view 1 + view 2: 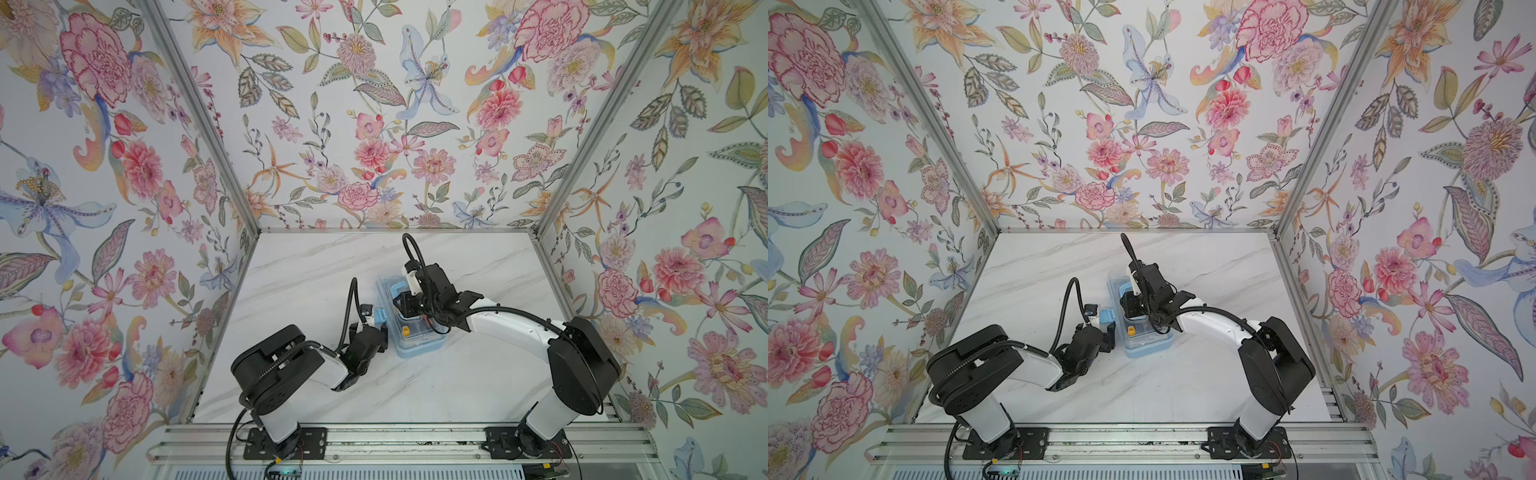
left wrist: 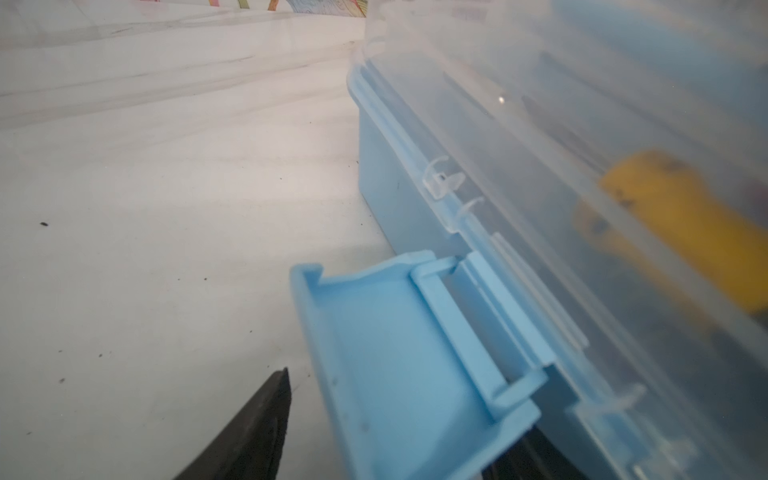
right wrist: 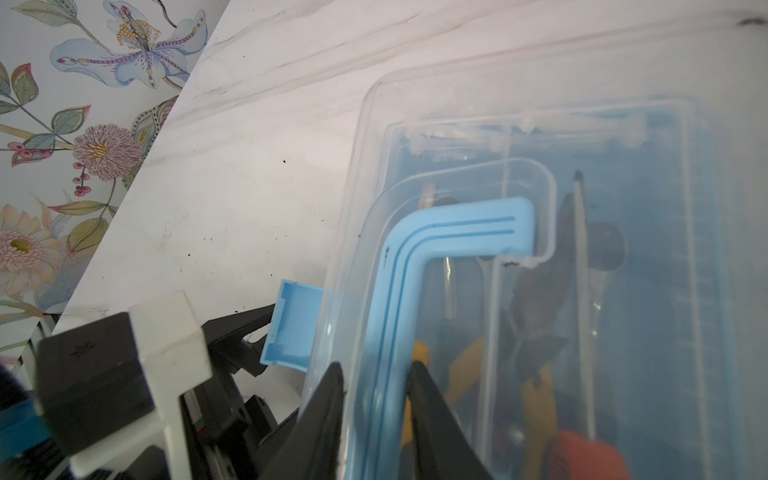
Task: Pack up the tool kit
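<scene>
We see the light-blue toolbox [image 1: 417, 351], clear lid on, at the centre of the marble table [image 1: 316, 266]. Our right gripper [image 3: 376, 399], reaching in from 4 o'clock, is clenched on the lid's blue handle [image 3: 457, 232]. At the box's 9 o'clock side our left gripper [image 2: 399, 415] stands released, jaws either side of the flipped-out blue latch [image 2: 386, 332] without pinching it.
</scene>
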`<state>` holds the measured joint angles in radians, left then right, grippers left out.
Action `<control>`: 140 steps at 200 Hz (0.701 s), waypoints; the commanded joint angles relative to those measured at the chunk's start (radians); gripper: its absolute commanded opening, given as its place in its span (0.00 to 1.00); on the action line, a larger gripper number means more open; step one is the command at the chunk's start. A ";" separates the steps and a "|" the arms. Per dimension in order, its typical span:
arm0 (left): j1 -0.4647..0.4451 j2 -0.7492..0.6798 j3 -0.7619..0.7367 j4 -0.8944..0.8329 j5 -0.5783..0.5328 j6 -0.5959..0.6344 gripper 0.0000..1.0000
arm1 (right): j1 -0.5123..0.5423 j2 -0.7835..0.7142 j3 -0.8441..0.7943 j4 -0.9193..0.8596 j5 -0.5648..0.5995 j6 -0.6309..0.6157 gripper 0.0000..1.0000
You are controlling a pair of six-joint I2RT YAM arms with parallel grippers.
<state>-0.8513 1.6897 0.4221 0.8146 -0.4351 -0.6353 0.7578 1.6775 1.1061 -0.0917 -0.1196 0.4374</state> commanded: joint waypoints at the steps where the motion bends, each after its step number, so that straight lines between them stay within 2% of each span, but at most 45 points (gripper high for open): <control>1: -0.005 -0.055 -0.035 0.026 -0.048 0.005 0.70 | 0.012 0.114 -0.089 -0.308 -0.041 -0.005 0.30; 58: -0.001 -0.111 -0.094 0.064 -0.055 -0.001 0.71 | 0.023 0.125 -0.083 -0.305 -0.040 -0.005 0.30; 140: 0.017 -0.177 -0.083 0.046 -0.048 -0.020 0.71 | 0.028 0.121 -0.086 -0.306 -0.038 -0.002 0.29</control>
<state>-0.8478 1.5352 0.3378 0.8524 -0.4580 -0.6437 0.7582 1.6814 1.1072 -0.0914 -0.1196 0.4374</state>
